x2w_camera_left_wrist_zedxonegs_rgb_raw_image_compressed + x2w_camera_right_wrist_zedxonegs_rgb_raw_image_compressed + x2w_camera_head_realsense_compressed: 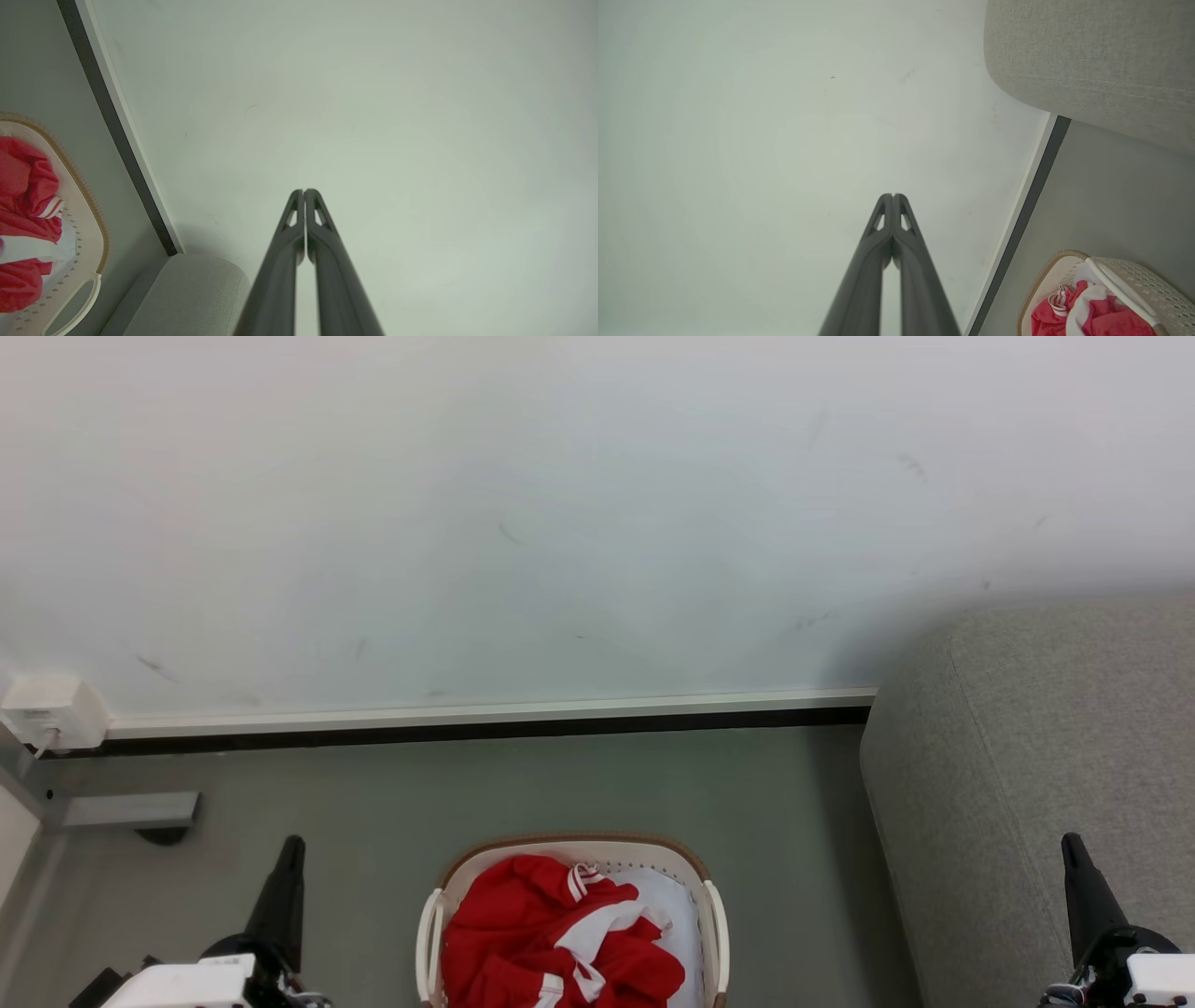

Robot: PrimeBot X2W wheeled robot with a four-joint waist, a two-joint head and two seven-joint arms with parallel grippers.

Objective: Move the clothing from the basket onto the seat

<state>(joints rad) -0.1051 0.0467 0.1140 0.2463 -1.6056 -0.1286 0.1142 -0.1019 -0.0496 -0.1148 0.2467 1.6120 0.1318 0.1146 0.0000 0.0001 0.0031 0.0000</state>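
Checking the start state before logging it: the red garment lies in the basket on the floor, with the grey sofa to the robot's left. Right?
Not quite. The sofa stands to the robot's right, as the head view shows. The red garment does lie in the basket on the floor.

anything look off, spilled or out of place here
Nothing much. The red garment lies crumpled inside the basket, which stands upright on the floor beside the sofa. The only blemish is a few dark scuff marks on the wall. The left gripper and right gripper are shut, holding nothing.
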